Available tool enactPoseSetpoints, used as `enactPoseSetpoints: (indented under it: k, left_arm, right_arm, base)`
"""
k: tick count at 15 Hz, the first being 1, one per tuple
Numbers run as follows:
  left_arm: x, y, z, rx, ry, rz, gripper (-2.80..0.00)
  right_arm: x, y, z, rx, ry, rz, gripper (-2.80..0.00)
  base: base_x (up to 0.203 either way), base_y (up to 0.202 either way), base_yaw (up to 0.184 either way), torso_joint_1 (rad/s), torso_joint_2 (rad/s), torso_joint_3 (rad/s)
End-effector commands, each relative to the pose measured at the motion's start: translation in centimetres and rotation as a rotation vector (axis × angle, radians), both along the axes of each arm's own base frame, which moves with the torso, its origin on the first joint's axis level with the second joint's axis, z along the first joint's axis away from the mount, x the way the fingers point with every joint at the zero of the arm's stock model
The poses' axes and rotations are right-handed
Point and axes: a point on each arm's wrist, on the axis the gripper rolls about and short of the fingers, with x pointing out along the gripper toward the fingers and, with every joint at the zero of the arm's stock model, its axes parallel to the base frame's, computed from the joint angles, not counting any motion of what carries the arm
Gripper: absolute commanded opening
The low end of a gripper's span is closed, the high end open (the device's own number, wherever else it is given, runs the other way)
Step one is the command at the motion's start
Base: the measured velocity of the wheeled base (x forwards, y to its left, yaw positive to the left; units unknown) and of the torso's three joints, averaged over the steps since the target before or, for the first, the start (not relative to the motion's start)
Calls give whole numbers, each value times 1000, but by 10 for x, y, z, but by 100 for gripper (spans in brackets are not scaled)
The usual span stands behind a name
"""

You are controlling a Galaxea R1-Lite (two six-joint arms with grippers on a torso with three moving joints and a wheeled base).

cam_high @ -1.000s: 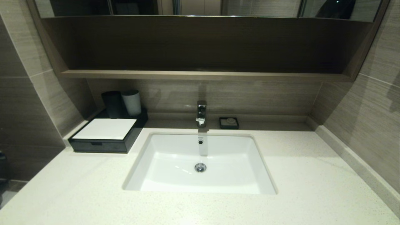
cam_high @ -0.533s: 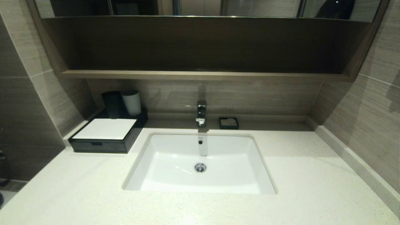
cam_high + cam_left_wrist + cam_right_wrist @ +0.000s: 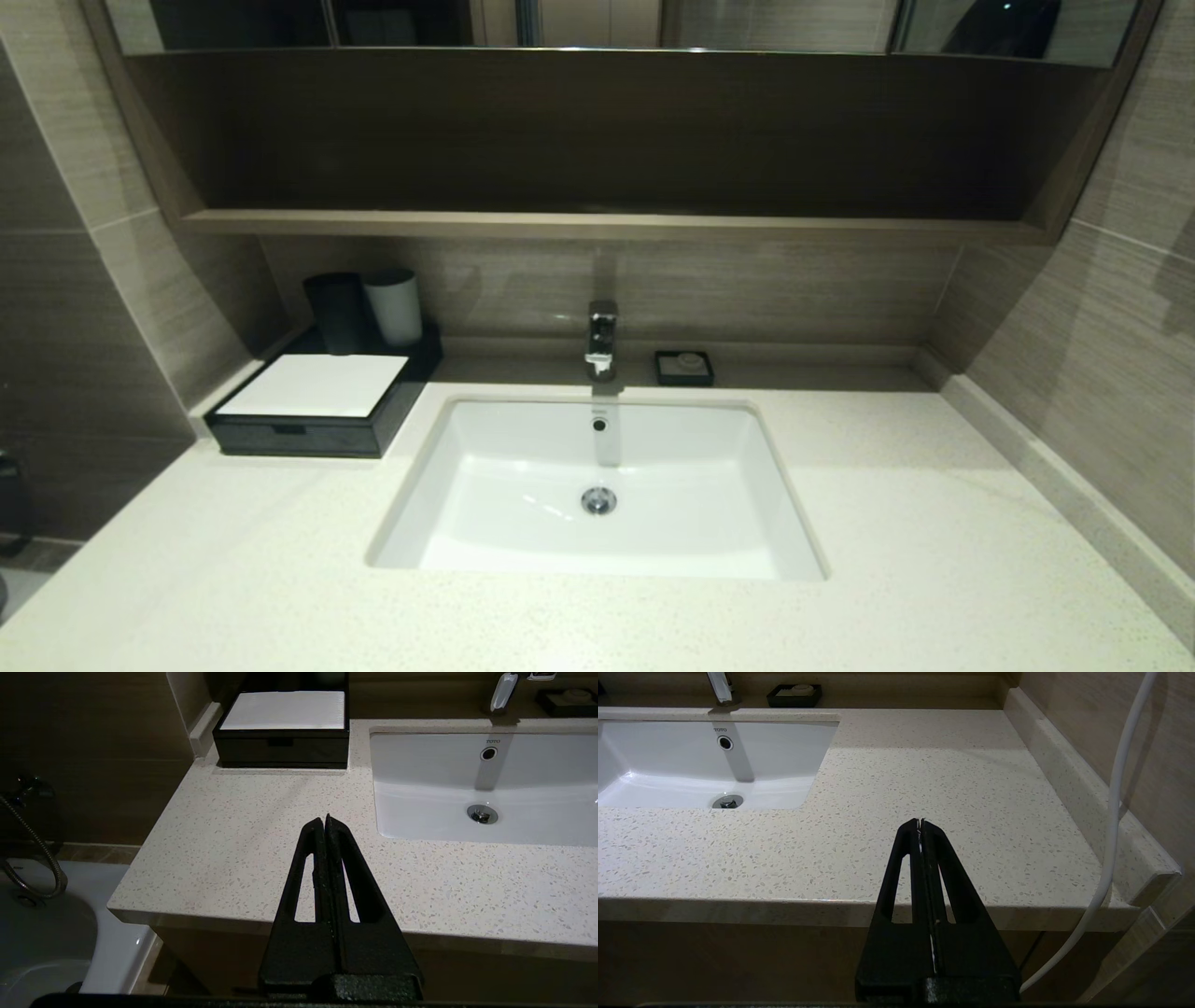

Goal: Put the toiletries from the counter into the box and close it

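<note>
Box point(image 3: 317, 401) sits at the tabletop's point(image 3: 233, 560) back-left corner, just left of the basin point(image 3: 597, 485), drawer front flush, white top panel bare. Two cups point(image 3: 369, 308), one dark and one pale, stand at the back of the box. Tap point(image 3: 602, 338) is behind the basin, with a small black soap dish point(image 3: 684, 367) to its right against the wall. No toiletry packets visible on the tabletop in any view.

Left hand point(image 3: 325, 820): fingers pressed together, holding nothing, hanging over the front edge of the tabletop and pointing toward the box. Right hand point(image 3: 920, 822): fingers also pinched together, empty, at the front edge right of the basin. Neither hand shows in the head view.
</note>
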Motion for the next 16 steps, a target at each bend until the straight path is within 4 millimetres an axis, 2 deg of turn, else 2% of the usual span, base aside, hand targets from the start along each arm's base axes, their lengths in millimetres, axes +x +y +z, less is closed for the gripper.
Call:
enactPoseSetpoints:
  k: [1, 3, 14, 16]
  left_arm:
    - [-11, 0, -12, 20, -47, -1, -280]
    - [-14, 0, -25, 66, -54, -6, -280]
    - [-25, 0, -39, 63, -119, -9, -280]
    - [-25, 0, -50, 70, -116, -9, -280]
  right_arm:
    - [0, 0, 0, -1, 1, 0, -280]
    - [0, 0, 0, -1, 1, 0, -280]
    - [0, 0, 0, -1, 1, 0, -280]
    - [0, 0, 0, 1, 1, 0, -280]
  base:
    - [0, 0, 0, 0, 0, 0]
    - [0, 0, 0, 0, 0, 0]
    - [0, 0, 0, 0, 0, 0]
    - [0, 0, 0, 0, 0, 0]
